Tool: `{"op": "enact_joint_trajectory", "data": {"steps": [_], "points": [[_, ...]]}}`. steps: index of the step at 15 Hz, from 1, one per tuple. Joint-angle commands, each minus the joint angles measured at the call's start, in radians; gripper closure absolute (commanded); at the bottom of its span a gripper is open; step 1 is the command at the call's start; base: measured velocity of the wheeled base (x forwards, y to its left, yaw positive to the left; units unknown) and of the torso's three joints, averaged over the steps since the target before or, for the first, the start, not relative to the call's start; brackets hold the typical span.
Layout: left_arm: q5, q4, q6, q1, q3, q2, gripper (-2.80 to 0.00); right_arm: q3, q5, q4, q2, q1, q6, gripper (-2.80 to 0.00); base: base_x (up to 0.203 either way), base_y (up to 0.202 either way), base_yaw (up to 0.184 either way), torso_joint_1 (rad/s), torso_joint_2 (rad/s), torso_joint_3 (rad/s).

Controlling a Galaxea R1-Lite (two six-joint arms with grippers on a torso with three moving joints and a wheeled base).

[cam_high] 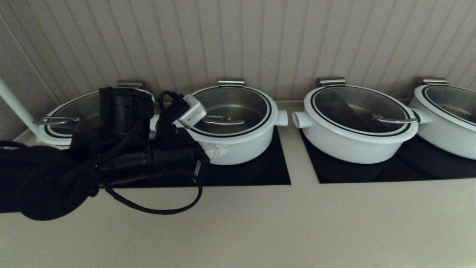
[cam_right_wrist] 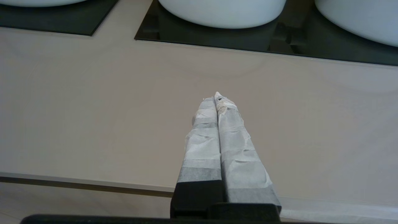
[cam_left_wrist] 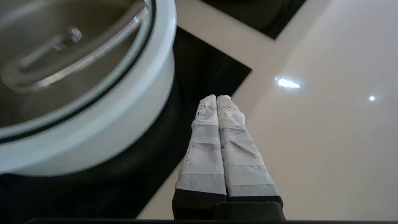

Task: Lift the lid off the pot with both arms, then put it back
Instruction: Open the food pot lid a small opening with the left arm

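Four white pots line the back of the beige counter (cam_high: 238, 223) on black cooktop panels (cam_high: 390, 167), each with a glass lid on; the pot (cam_high: 238, 145) stands left of centre in the head view, half hidden by the left arm (cam_high: 111, 160), and the lid (cam_high: 232, 108) sits seated on its rim, arched steel handle (cam_high: 223, 120) up. Left gripper (cam_left_wrist: 216, 97): tape-wrapped fingers pressed together, holding nothing, low beside the pot's wall at the panel's edge. Right gripper (cam_right_wrist: 216, 97): out of the head view, fingers likewise pressed together and empty, over bare counter short of the panels.
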Motion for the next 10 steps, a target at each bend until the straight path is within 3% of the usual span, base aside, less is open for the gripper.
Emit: {"op": "enact_joint_trajectory", "data": {"steps": [1,3,10], "points": [[0.02,-0.069,0.0,0.0,0.0,0.038,0.0,0.0,0.0,0.0,0.0,0.0,-0.002,0.0,0.0,0.0,0.0,0.0,0.0,0.0],[0.069,-0.123,-0.002,0.0,-0.001,0.066,0.0,0.0,0.0,0.0,0.0,0.0,-0.003,0.0,0.0,0.0,0.0,0.0,0.0,0.0],[0.082,-0.131,-0.001,0.001,-0.007,0.091,0.0,0.001,0.0,-0.002,0.0,0.0,-0.003,0.0,0.0,0.0,0.0,0.0,0.0,0.0]]}}
